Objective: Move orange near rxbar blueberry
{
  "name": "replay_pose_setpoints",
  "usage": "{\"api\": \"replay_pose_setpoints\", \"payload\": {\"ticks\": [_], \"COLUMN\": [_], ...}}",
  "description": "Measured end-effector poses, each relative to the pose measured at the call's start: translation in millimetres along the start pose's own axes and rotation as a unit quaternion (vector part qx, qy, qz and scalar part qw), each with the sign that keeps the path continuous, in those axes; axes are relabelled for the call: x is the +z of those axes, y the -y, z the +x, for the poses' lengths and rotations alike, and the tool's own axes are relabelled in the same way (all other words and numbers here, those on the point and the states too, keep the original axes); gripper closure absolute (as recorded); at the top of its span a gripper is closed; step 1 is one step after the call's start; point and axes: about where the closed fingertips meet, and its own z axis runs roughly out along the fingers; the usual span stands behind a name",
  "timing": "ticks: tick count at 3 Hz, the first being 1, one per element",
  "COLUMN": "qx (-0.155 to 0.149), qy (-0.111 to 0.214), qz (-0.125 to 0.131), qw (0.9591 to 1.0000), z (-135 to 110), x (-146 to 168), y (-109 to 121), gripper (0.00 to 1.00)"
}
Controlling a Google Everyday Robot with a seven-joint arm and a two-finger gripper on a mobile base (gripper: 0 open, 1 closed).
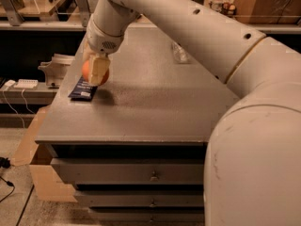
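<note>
**Robot arm** [202, 36]: a thick white limb that enters at 4 o'clock, fills the lower right of the scene, and reaches across the bench toward 10 o'clock, ending in a rounded wrist.

**Bench** [155, 112]: a grey speckled top over 3 dark drawer fronts, with small pulls showing on all 3. The arm spans it diagonally.

**Cardboard box** [44, 180]: it stands on the floor against the bench's left front corner, at 8 o'clock.

**Tool** [94, 75]: it hangs below the wrist over the left edge of the bench, at about 10 o'clock from the bench's centre. Its fingers are clamped on the orange; 1 pale finger [99, 69] crosses the front of the fruit.

**Clear bottle** [180, 53]: it lies on its side toward the back of the bench, at 2 o'clock from the tool and well apart from it, partly hidden by the arm.

**Rxbar blueberry** [83, 90]: a dark navy wrapper lying flat near the bench's left edge, its long axis running from 7 o'clock to 1 o'clock.

**Orange** [86, 71]: it is held in the tool just over the far end of the bar, at 1 o'clock from the bar's centre. It casts a shadow on the bench at 4 o'clock. It touches neither the bar nor the bench.
</note>
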Motion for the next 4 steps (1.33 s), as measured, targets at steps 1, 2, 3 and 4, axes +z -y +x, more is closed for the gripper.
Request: {"api": "replay_pose_setpoints", "payload": {"ticks": [1,2,3,4], "qx": [0.000,0.006,0.014,0.019], "qy": [0.000,0.000,0.001,0.002], "qz": [-0.001,-0.003,-0.008,-0.011], "qw": [1.0000,1.0000,0.9999,0.9998], "z": [0.3,5.6,12.5,16.8], "x": [1.0,4.0,9.1,13.0], "y": [-0.2,-1.1,-3.3,-4.6], "gripper": [1.00,1.00,1.00,1.00]}}
